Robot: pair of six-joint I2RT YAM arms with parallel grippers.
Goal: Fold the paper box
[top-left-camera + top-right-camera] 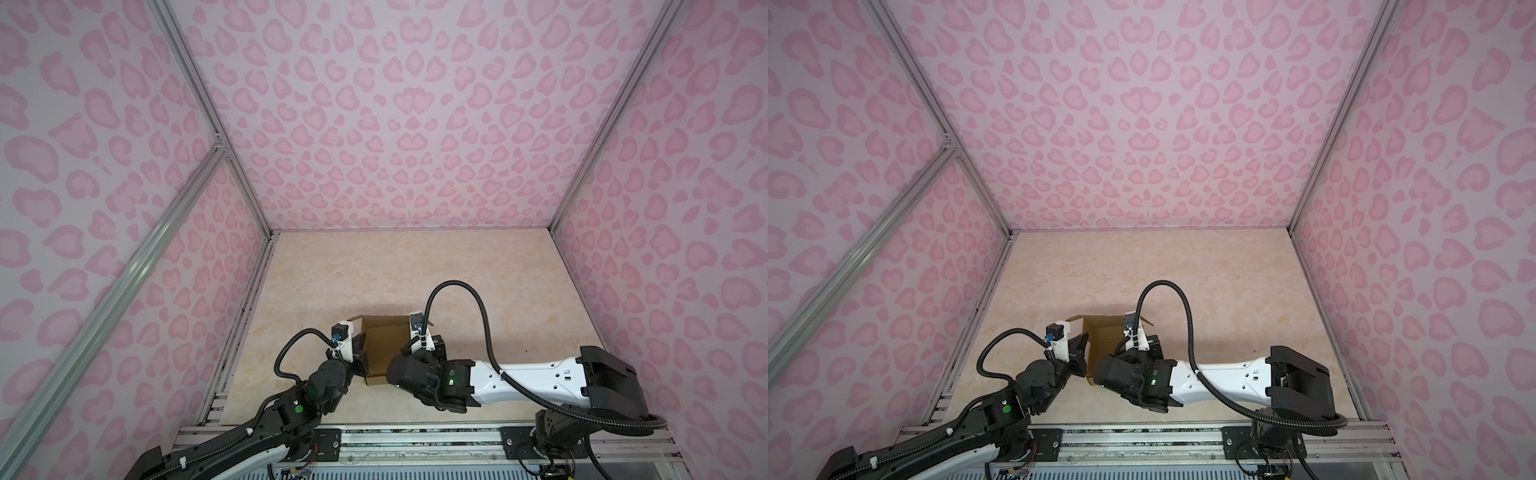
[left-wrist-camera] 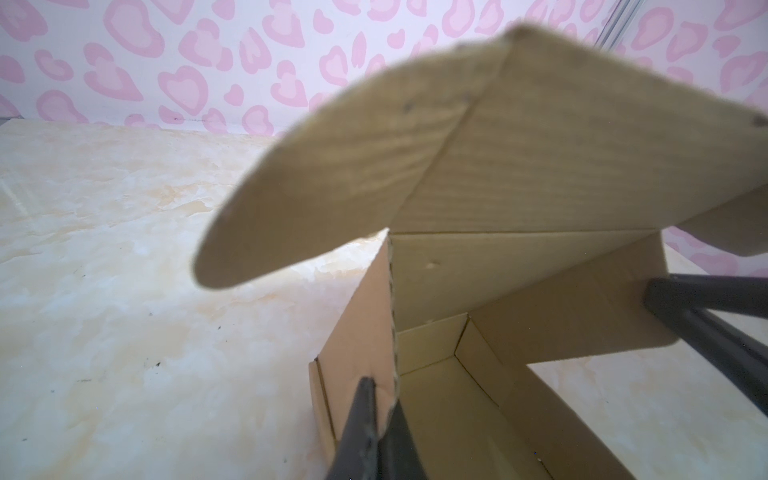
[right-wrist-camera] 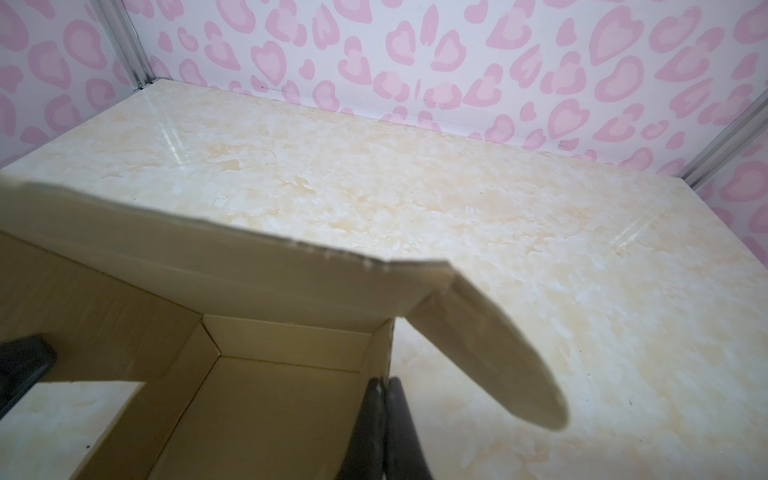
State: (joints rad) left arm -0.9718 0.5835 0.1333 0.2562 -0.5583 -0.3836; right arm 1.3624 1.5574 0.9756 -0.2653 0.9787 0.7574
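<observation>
The brown paper box (image 1: 382, 345) (image 1: 1104, 340) stands open on the marble table, near its front. Its lid panel (image 2: 519, 166) rises at the far side, with a rounded ear flap (image 3: 498, 345) sticking out at each end. My left gripper (image 2: 382, 395) is shut on the box's left side wall. My right gripper (image 3: 385, 381) is shut on the right side wall, one finger inside the box (image 3: 270, 399) and one outside. Each wrist view shows the other gripper's black fingers (image 2: 706, 316) on the opposite wall. In both top views the wrists hide the fingertips.
The marble tabletop (image 1: 374, 270) runs back to pink heart-patterned walls (image 1: 395, 124) on three sides. An aluminium rail (image 1: 415, 440) with both arm bases lines the front edge. The right arm's black cable (image 1: 457, 291) loops above the table.
</observation>
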